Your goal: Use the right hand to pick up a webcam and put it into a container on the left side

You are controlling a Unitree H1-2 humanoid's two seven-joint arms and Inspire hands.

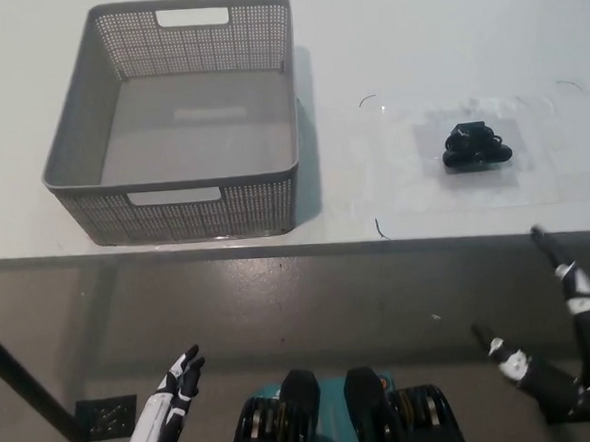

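1. The webcam [476, 146] lies on the table [384, 35], well right of the empty basket [81, 154]; its long axis runs across the picture.
2. The right hand [563, 340], fingers spread and holding nothing, sits below the table edge, webcam up and slightly left; it is the nearer hand.
3. The left hand [175, 389] rests low left, seemingly open too.

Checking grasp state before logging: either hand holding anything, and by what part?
Nothing held. Right hand is open below the table edge, apart from the webcam on the table. Left hand rests low, open, empty. Basket empty.
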